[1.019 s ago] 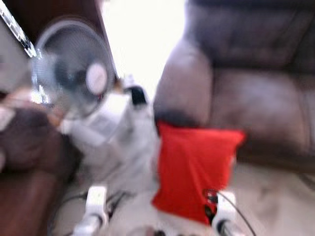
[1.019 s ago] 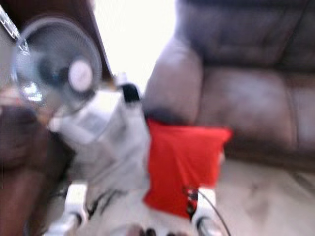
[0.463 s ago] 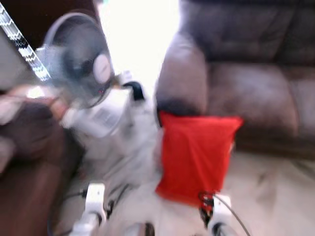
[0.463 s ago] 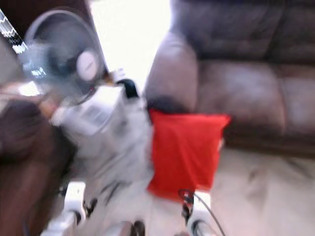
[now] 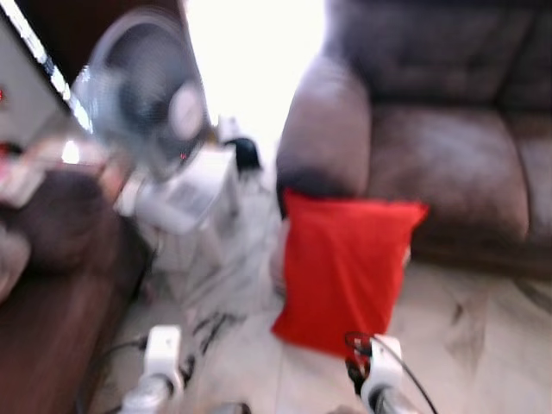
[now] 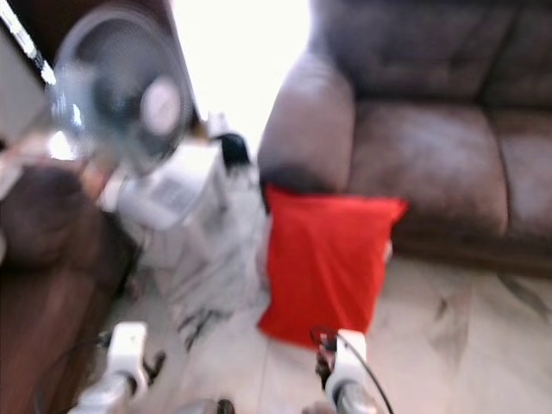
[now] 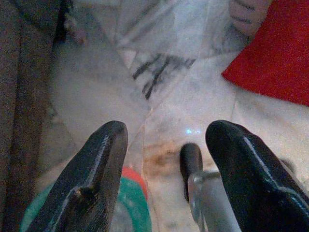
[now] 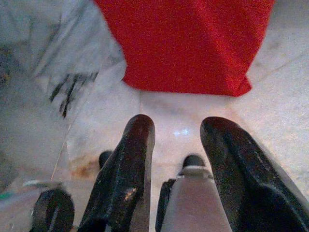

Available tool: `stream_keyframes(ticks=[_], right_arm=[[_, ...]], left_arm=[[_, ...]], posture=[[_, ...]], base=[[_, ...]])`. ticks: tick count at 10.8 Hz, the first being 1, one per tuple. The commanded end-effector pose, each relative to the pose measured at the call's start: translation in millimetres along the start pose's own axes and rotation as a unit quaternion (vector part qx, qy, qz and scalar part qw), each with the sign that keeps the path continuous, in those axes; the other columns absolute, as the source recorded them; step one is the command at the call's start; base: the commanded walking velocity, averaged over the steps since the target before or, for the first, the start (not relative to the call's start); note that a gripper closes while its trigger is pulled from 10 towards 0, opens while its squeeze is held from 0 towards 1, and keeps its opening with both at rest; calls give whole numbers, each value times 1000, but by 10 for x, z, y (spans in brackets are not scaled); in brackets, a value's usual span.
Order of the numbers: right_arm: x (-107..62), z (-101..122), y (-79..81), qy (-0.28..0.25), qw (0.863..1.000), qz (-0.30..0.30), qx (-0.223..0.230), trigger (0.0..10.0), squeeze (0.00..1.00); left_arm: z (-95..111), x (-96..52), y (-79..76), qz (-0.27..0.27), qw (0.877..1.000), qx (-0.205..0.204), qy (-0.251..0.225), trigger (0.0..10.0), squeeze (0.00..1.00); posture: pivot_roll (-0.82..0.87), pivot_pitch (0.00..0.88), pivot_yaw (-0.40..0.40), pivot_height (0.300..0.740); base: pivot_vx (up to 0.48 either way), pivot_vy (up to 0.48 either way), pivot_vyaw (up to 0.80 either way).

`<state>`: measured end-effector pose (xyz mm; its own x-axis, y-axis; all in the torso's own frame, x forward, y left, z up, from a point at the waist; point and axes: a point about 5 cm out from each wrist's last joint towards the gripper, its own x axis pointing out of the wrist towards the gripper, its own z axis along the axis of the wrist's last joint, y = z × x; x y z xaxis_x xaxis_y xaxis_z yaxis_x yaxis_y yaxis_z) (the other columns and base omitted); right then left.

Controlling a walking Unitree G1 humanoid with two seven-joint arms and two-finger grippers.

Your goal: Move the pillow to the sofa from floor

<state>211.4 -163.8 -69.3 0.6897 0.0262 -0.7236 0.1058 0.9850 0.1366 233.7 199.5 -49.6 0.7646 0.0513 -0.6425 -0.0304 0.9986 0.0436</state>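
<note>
1. Head views, blurred. Red pillow (image 5: 345,272) stands on edge on the pale marble floor (image 5: 483,345), leaning against the front of the brown sofa (image 5: 431,164) just below its left armrest. Sofa seat lies behind and to the right of the pillow. To the left: a white electric fan (image 5: 147,90) with a round grille, tilted, on a white base; beyond it a bright glare. Far left, near edge — a dark brown upholstered seat (image 5: 43,310). Two white wrist housings show at the near edge, the left arm (image 5: 159,366) well left of the pillow, the right arm (image 5: 379,375) just in front of the pillow's lower corner.

2. Left wrist view. Left gripper (image 7: 166,159) hangs above the floor, its two black fingers (image 7: 99,169) spread wide with nothing between them. Corner of the red pillow lies far ahead and to one side; a green and red item (image 7: 128,203) sits below the fingers, too cropped to identify.

3. Right wrist view. Right gripper (image 8: 178,150) points at the pillow's lower edge — fingers apart, empty, well short of the fabric. Marble floor between them.
</note>
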Motion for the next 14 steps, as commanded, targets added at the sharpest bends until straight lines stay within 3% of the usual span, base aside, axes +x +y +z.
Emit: stream_keyframes(ticks=[1,4,8,14], right_arm=[[-39,-118,-103,19,1000,-16,4,10000,0],[-41,-125,-108,23,1000,-14,0,10000,0],[-41,-119,-115,22,1000,-15,-4,10000,0],[-39,-114,-119,23,1000,-17,-6,10000,0]], left_arm=[[-104,-21,-82,-12,1000,4,18,10000,0],[-109,-22,-90,-13,1000,2,17,10000,0],[-101,-20,-95,-14,1000,2,16,10000,0],[-68,-15,-99,-12,1000,-5,4,10000,0]], posture=[[79,173,38,714],[78,169,37,714],[79,171,36,714],[80,178,33,714]], base=[[315,0,0],[315,0,-527],[299,0,0],[0,0,0]])
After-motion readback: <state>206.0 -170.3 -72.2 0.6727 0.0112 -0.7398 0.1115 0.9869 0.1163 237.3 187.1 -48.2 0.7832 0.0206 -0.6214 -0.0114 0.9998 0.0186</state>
